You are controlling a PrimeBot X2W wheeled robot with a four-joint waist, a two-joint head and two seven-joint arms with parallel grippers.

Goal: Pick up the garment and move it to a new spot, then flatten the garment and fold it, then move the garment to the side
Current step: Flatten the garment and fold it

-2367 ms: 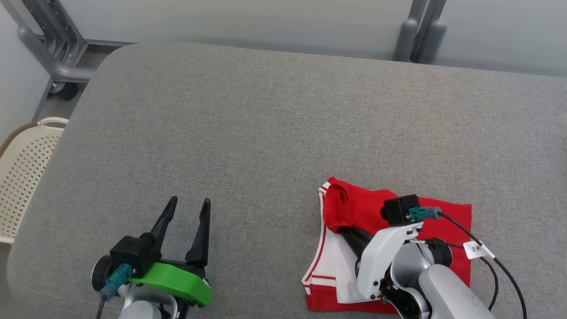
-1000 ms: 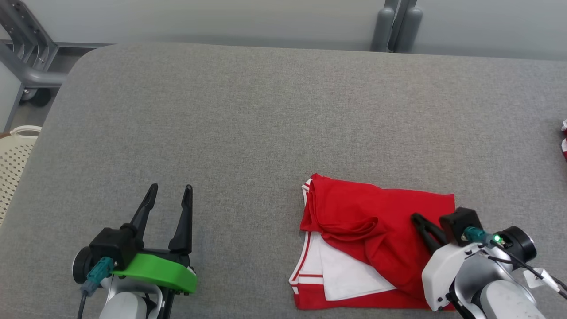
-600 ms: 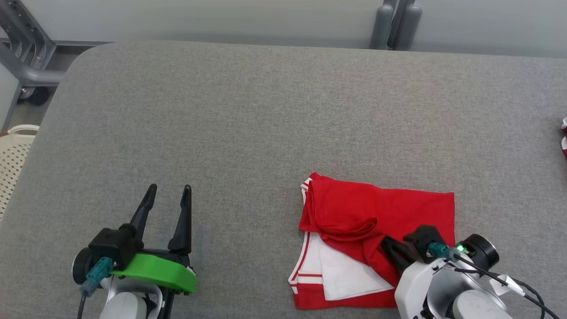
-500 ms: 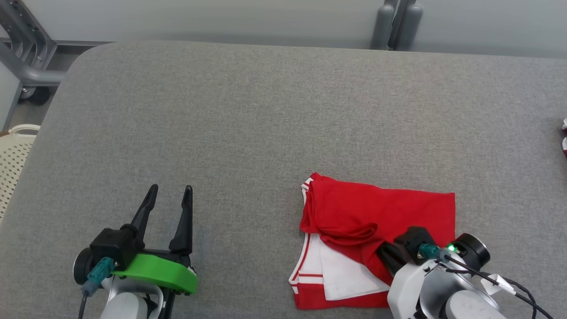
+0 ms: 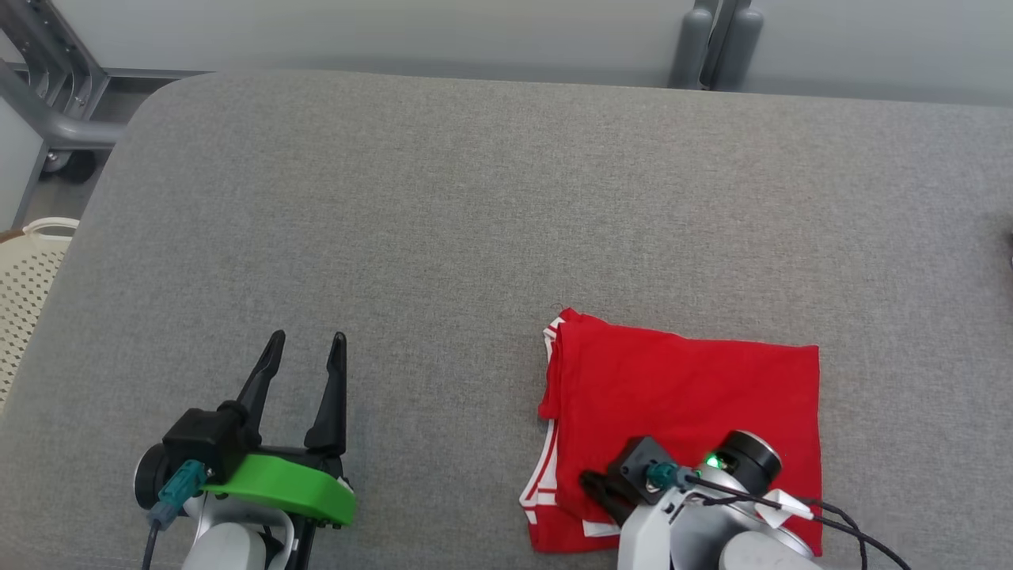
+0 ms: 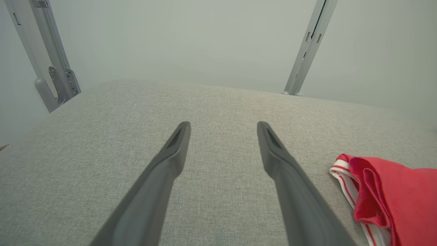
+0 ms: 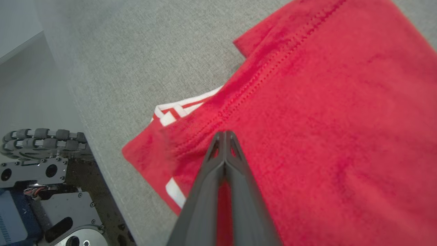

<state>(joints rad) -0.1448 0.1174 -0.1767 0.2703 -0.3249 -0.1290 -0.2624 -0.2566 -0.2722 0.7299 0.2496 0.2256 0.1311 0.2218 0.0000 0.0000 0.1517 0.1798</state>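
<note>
The garment (image 5: 688,396) is red with white striped trim and lies folded flat as a rectangle at the front right of the grey cushioned table (image 5: 443,206). My right gripper (image 5: 589,484) is shut, its two fingers pressed together on top of the garment's front left corner, with no cloth seen between them. In the right wrist view the fingertips (image 7: 223,134) rest on the red cloth (image 7: 324,102) near a stitched hem. My left gripper (image 5: 305,347) stands open over bare table at the front left, well left of the garment (image 6: 392,184).
A cream perforated basket (image 5: 28,269) stands off the table's left edge. Grey metal frame legs (image 5: 47,87) and posts (image 5: 712,43) stand behind the table. In the right wrist view the robot's base (image 7: 41,171) shows below the table's front edge.
My shut right gripper has swept across the garment from its right side to its front left corner. The bunched red layer now lies flat over the white inner panel. The left arm has held still.
</note>
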